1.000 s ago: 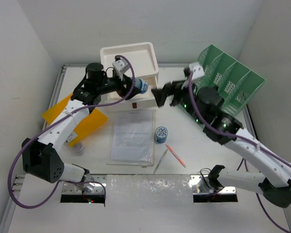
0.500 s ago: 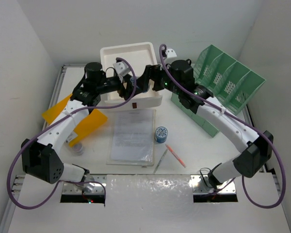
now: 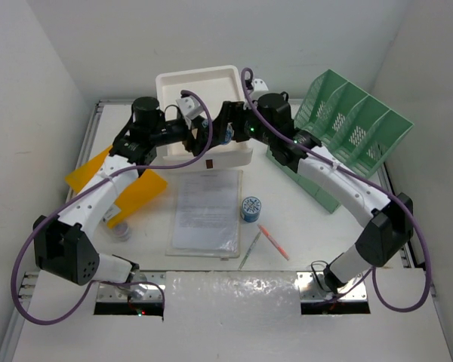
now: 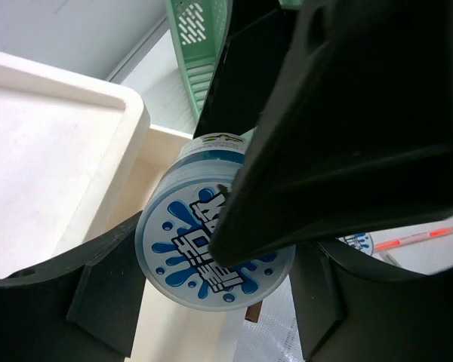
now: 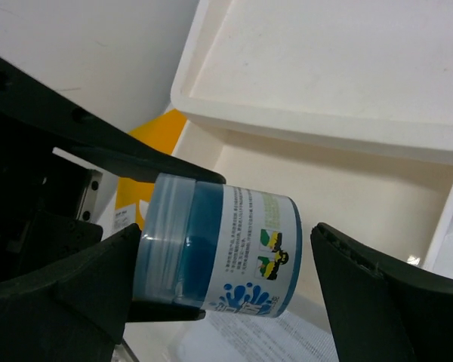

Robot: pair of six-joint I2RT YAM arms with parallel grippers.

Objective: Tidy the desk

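Flat white desk (image 3: 302, 226); metal-railed edges

I saw a jar (image 4: 177, 253) with a pale blue lid printed in dark blue splashes and lettering, and a white label on its teal body. The drawer box (image 3: 211, 83) was cream-white, the mesh rack (image 3: 355, 124) mint green, the folders (image 3: 140, 192) orange-yellow, the counter (image 3: 302, 219) white, and the pen (image 3: 273, 242) orange-red.

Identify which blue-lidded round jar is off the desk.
The jar in the left gripper, above the open white drawer; the other jar stands on the desk.
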